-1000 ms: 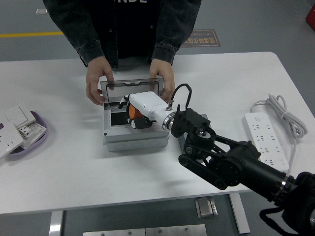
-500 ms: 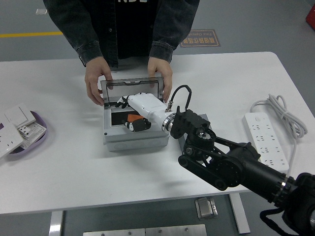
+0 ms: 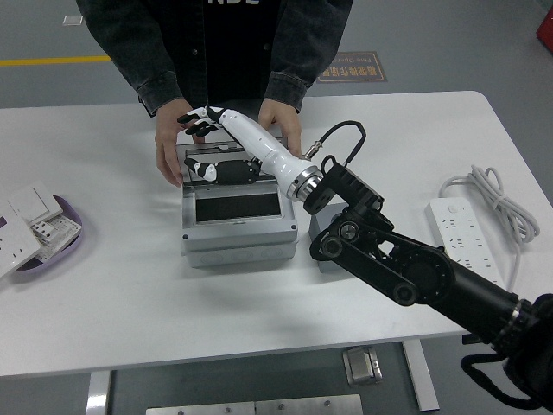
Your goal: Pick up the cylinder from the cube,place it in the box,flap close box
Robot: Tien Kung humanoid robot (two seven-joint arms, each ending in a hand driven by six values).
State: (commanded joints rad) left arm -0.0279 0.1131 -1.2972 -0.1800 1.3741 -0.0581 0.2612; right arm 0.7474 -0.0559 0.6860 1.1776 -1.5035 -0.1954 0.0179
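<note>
The grey box [image 3: 238, 245] stands open at the table's middle, its dark inside [image 3: 238, 209] showing. Its smoky clear lid [image 3: 226, 152] stands up at the far edge. My right hand [image 3: 197, 143], white with black fingertips, reaches over the lid's top edge, fingers [image 3: 195, 117] spread behind it and the thumb in front. It holds nothing. I cannot see the orange cylinder. The small grey cube [image 3: 320, 235] sits right of the box, mostly hidden by my arm. A person's hands [image 3: 168, 151] [image 3: 281, 121] hold the box's far corners.
A purple tray [image 3: 62, 246] with white switch plates is at the left edge. A white power strip [image 3: 467, 242] with its coiled cable [image 3: 484, 186] lies at the right. The person stands at the far side.
My right hand has let go of the orange cylinder inside the box, lifted out and moved to the far edge, fingers now spread over the lid. The person's hands stayed on the box.
</note>
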